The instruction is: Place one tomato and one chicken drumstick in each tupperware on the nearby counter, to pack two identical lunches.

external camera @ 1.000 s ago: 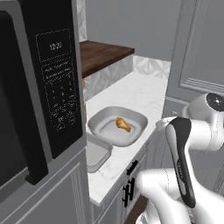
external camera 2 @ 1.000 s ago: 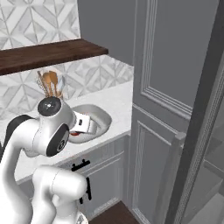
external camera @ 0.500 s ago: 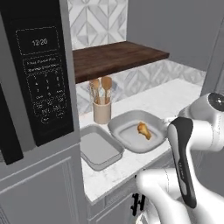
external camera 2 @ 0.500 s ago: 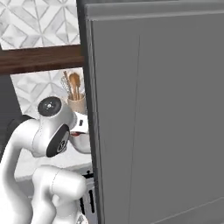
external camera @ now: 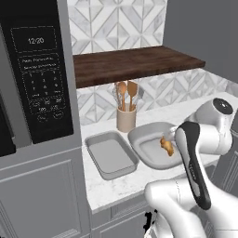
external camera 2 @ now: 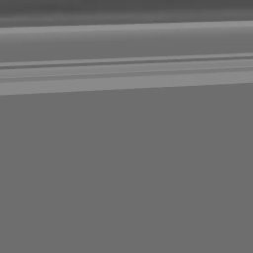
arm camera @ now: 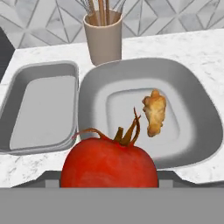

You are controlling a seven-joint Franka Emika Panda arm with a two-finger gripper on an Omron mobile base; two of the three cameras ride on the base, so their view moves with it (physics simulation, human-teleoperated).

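A red tomato (arm camera: 109, 164) with a curled brown stem sits right in front of the hand camera, over the near rim of the wider tupperware. On both sides of it show the fingers of my gripper (arm camera: 109, 180), which is shut on it. The wider, rounder grey tupperware (arm camera: 192, 105) (external camera: 142, 137) holds one browned chicken drumstick (arm camera: 154, 111) (external camera: 166, 145). To its left lies the narrower rectangular tupperware (arm camera: 19, 94) (external camera: 111, 155), with nothing in it. Both rest on the white marble counter (external camera: 116, 186). In the left base view my own arm covers the hand.
A beige utensil crock (external camera: 126, 118) (arm camera: 103, 37) with wooden spoons stands behind the trays, under a dark wooden shelf (external camera: 135, 62). A black microwave (external camera: 37, 79) sits in a tall grey cabinet at the left. A flat grey panel (external camera 2: 126, 148) looms close to the right base camera.
The whole picture has shifted as the base drove. The trays now sit further right in the left base view, and the grey panel has closed over the right base view.
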